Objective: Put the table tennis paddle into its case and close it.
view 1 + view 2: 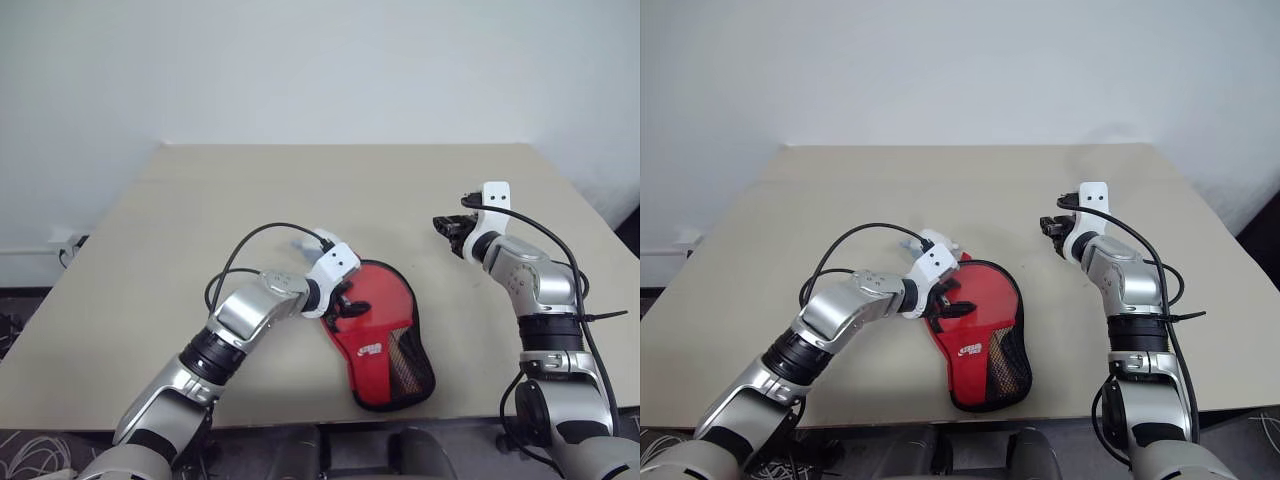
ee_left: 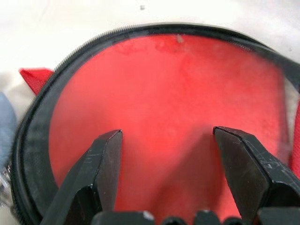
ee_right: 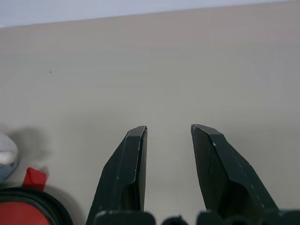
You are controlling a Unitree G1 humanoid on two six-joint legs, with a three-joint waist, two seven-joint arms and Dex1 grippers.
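A paddle-shaped soft case (image 1: 385,340) lies flat on the pale beige table (image 1: 250,200), near the front edge and a little right of centre. Its round head points away from the robot and its narrower neck end toward the front edge. The outer cloth is bright red with a smooth, slightly matte weave, edged all round by a black zip band. A black mesh pocket (image 1: 408,368) covers the lower right part of the neck, and a small white logo (image 1: 371,349) sits beside it on the red cloth. In the left wrist view a short red fabric tab (image 2: 36,78) sticks out from the rim of the case, and the zip teeth show as a fine ribbed line along the black border.

The table tennis paddle is not to be made out in any view; whether it is inside the case cannot be told.

The left gripper (image 1: 345,302) hangs over the round head of the case at its left edge, tilted downward. Its two black, wedge-shaped fingers (image 2: 101,164) stand wide apart with only red cloth between them, gripping nothing; whether their tips touch the cloth cannot be told.

The right gripper (image 1: 452,230) is held above bare table, well apart from the case on its right side. Its fingers (image 3: 129,168) are scuffed black wedges, parted by a moderate gap, and empty.
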